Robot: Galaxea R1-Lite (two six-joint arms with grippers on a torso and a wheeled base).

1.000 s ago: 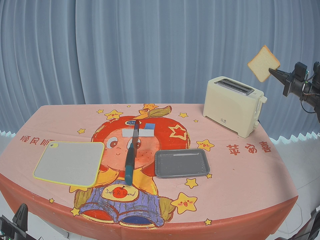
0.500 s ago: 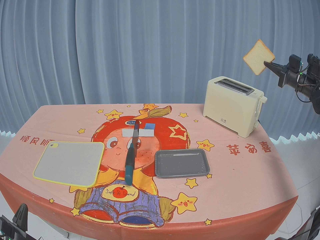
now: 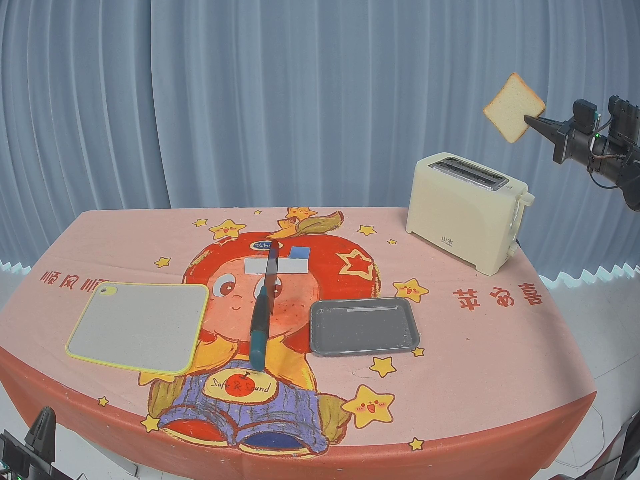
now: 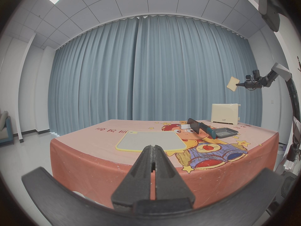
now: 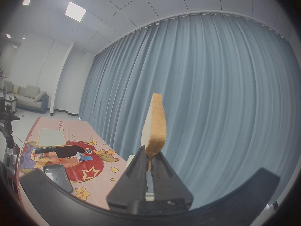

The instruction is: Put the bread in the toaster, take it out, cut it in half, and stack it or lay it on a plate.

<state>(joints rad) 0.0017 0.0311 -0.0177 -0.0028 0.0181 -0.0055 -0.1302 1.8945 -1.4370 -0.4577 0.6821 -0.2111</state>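
In the head view, the bread (image 3: 513,107) is held by one corner in the right tool (image 3: 533,123), which is closed on it, high above the toaster (image 3: 467,211) and a little to its right. The slots (image 3: 469,171) are seen empty, so the first step is judged not yet done; toasting, removal, cutting and plating are all left. The board (image 3: 139,327), knife (image 3: 262,308) and plate (image 3: 363,326) lie unused on the table (image 3: 500,368). In the left wrist view, the left tool (image 4: 153,147) is seen with its fingers pressed together on nothing, low before the table's edge and well apart from the bread (image 4: 233,84). In the right wrist view, the bread (image 5: 155,126) is seen edge-on, standing up from the right tool (image 5: 150,156) and pinched near its lower corner. It is whole and evenly thick, with a pale face and tan crust, and is judged untoasted.
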